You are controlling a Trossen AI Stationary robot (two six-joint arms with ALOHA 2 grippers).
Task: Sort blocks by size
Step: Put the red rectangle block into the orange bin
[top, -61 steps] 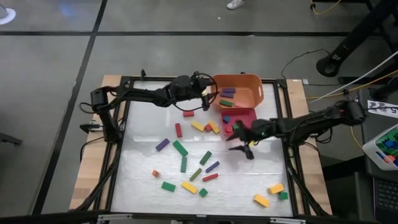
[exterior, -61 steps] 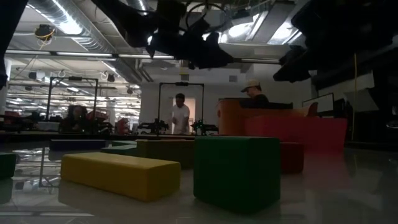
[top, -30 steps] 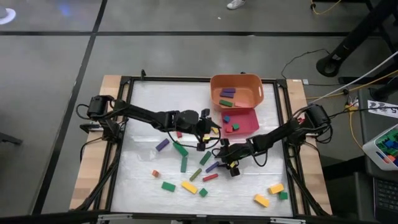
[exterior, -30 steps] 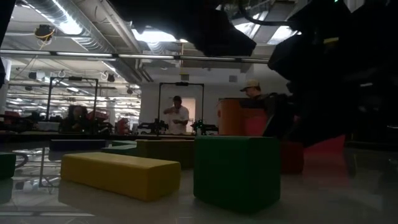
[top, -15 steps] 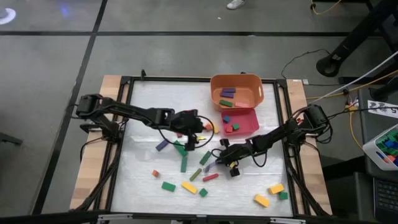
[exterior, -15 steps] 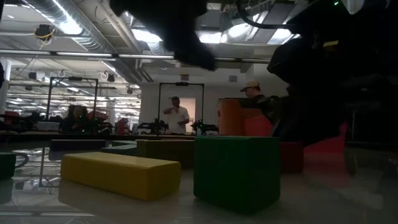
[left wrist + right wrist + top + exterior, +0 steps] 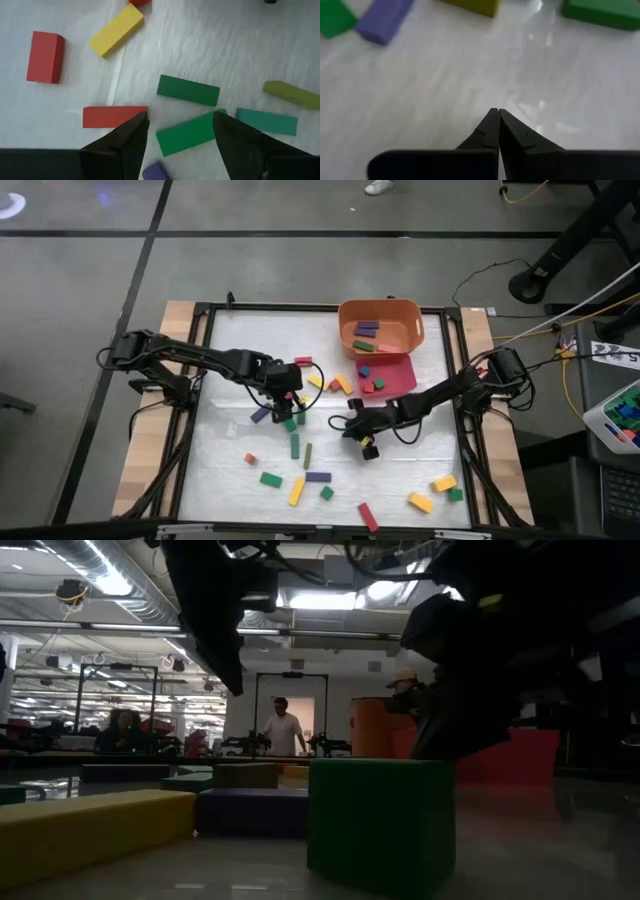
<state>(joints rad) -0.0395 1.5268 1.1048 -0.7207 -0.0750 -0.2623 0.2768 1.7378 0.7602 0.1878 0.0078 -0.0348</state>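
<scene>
Wooden blocks lie flat and scattered over the white table [image 7: 240, 340]. My left gripper [image 7: 291, 410] hangs open over the table's middle left. Its fingers stand on either side of a green bar [image 7: 187, 135], and a red bar [image 7: 112, 116] lies just beside one fingertip. Another green bar [image 7: 188, 90], a teal bar [image 7: 266, 121] and a yellow bar [image 7: 116, 30] lie close by. My right gripper [image 7: 350, 427] is shut at the table's middle with nothing between its fingers [image 7: 497, 114], over bare table. A green cube [image 7: 380, 825], a purple bar [image 7: 250, 810] and a yellow bar [image 7: 90, 825] fill the low view.
An orange bin [image 7: 345, 340] with a few bars stands at the far edge. In front of it lies a pink-red tray [image 7: 398, 385] holding small cubes. Two yellow blocks [image 7: 432, 492] and a green cube [image 7: 456, 494] sit near the right front corner. People stand in the room beyond.
My left gripper has gone nearer and a little toward the table's left, coming over the green bars. My right gripper has drawn slightly toward the near edge. Several blocks beside it have slid toward the near edge: the red bar farthest, the purple and yellow bars less.
</scene>
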